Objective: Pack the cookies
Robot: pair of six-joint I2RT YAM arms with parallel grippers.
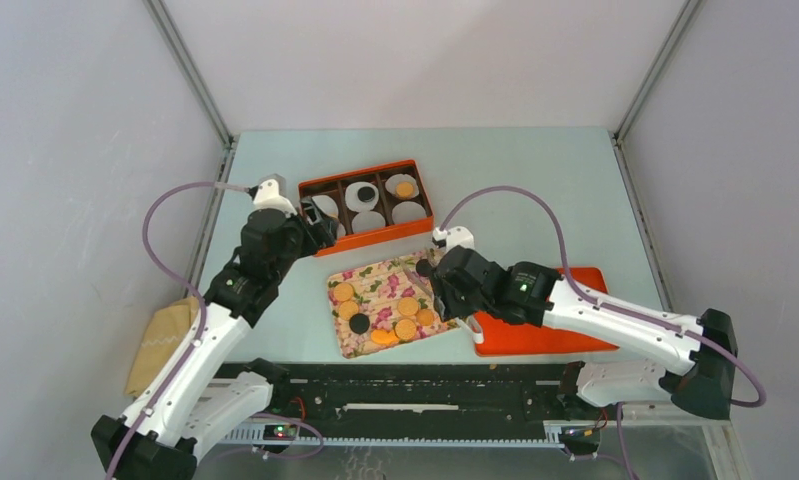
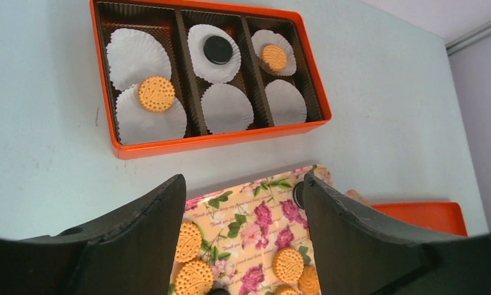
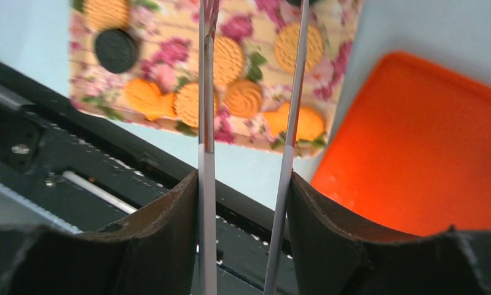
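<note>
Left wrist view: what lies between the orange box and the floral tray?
Nothing: only a bare strip of table separates the box from the tray. The left wrist view shows it clearly, and the top view agrees.

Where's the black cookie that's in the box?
Left wrist view, top centre: the black cookie sits on the far paper liner in the middle compartment of the orange box.

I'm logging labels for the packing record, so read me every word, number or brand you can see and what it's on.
No legible text anywhere.
Floral tray: faint script-like lines, too small to read.
Cookies: embossed pattern only, no letters I can make out.
</note>
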